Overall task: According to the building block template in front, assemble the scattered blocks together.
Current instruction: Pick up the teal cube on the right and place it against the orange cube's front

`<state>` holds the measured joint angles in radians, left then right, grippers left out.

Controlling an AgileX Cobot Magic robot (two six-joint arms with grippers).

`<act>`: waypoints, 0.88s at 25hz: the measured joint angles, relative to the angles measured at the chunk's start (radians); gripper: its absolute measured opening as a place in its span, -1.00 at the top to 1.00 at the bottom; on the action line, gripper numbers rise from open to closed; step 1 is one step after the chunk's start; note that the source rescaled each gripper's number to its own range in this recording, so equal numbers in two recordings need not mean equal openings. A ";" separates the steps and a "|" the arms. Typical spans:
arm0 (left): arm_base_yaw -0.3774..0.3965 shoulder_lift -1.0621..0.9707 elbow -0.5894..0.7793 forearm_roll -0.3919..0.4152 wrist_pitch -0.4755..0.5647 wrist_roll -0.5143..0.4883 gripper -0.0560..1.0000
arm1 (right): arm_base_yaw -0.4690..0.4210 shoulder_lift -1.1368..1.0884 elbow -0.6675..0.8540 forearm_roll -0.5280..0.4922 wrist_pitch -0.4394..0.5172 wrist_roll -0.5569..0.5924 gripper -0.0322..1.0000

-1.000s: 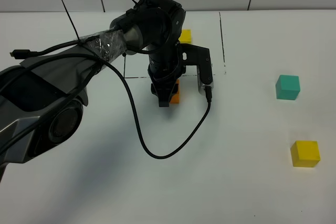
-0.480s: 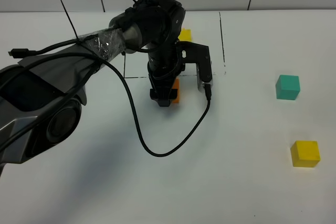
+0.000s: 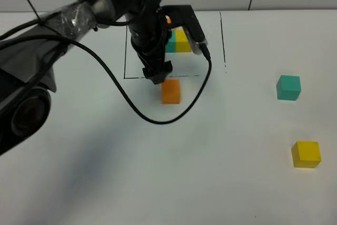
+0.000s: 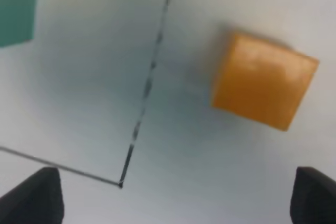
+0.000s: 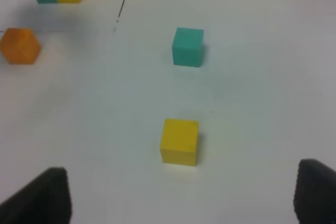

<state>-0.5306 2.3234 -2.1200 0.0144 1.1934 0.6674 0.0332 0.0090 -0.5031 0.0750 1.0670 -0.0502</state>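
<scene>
Behind the left arm (image 3: 79,14), as the high camera sees it, the building block template (image 3: 182,40) is partly covered: we make out its teal and yellow cubes side by side and only a sliver of orange above them, tight against the arm. The thin black frame (image 3: 125,64) drawn around it is crossed by the arm and by a looping cable (image 3: 158,122). The arm reaches in from the left across the white surface (image 3: 210,183), bends at the wrist and points down, so that the left tool (image 3: 157,75) hangs at the frame's near line, just beside the orange cube (image 3: 170,91) but apart from it. That cube lies just outside the frame. From the left wrist camera we get the tool's tips (image 4: 39,200) only as dark corners cut off by the picture's edge, spread wide with bare surface between them. We see the right tool (image 5: 181,198) only from its own wrist camera, likewise spread, its tips cropped too. The teal cube (image 3: 288,87) and the yellow cube (image 3: 306,154) sit off to the right, well apart from each other and from the orange one.
</scene>
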 joint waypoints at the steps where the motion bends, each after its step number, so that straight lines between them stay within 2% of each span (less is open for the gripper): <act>1: 0.023 -0.015 0.001 -0.014 0.000 -0.035 -1.00 | 0.000 0.000 0.000 0.000 0.000 0.000 -0.48; 4: 0.099 -0.060 0.009 -0.077 0.000 -0.127 -1.00 | 0.000 0.000 0.000 0.000 0.000 0.000 -0.48; 7: 0.184 -0.102 0.053 -0.096 0.000 -0.190 -1.00 | 0.000 0.000 0.000 0.000 0.000 0.000 -0.48; 12: 0.336 -0.228 0.235 -0.114 -0.006 -0.216 -1.00 | 0.000 0.000 0.000 0.000 0.000 0.000 -0.48; 17: 0.478 -0.428 0.500 -0.137 -0.162 -0.219 -0.99 | 0.000 0.000 0.000 0.000 0.000 0.000 -0.48; 22: 0.561 -0.700 0.768 -0.136 -0.341 -0.240 -0.99 | 0.000 0.000 0.000 0.000 0.000 0.000 -0.48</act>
<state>0.0302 1.6238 -1.3515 -0.1212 0.8527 0.4269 0.0332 0.0090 -0.5031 0.0750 1.0670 -0.0502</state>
